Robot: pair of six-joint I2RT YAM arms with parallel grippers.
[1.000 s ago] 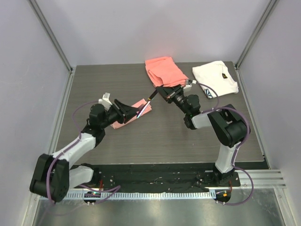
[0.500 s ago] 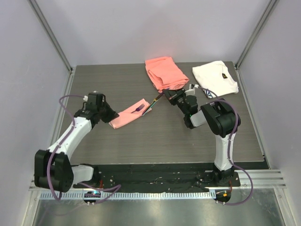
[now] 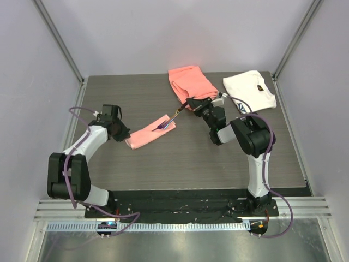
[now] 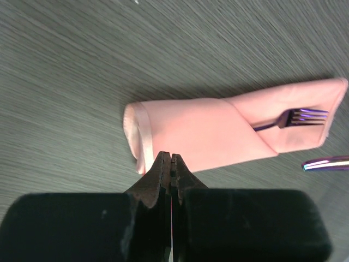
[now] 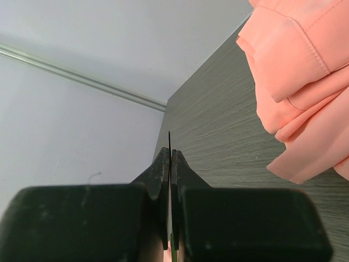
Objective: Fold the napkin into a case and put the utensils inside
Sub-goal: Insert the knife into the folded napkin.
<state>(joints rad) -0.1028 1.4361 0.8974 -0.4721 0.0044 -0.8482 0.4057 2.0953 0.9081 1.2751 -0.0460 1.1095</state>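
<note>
Since a second ago the left arm has drawn back toward the left wall, and the left pincer, then half open over the pink cloth, is now pressed fully shut with nothing in it. Its tips hang just off the near left end of the case, not touching it as far as the wrist view shows. The fork that was at that pincer now lies in the case, handle tucked under the diagonal fold and tines showing at the open right end. The right pincer has turned at the wrist but stays clamped on the second utensil, seen edge-on as a thin blade between its fingers. That utensil's free tip hangs just beside the right end of the case.

The case lies slantwise at the left centre of a dark grey, wood-grained table. At the back edge sit a rumpled coral-orange cloth and, to its right, a white cloth with a dark mark. Plain pale lavender-grey walls close in three sides, with metal posts in the corners.
</note>
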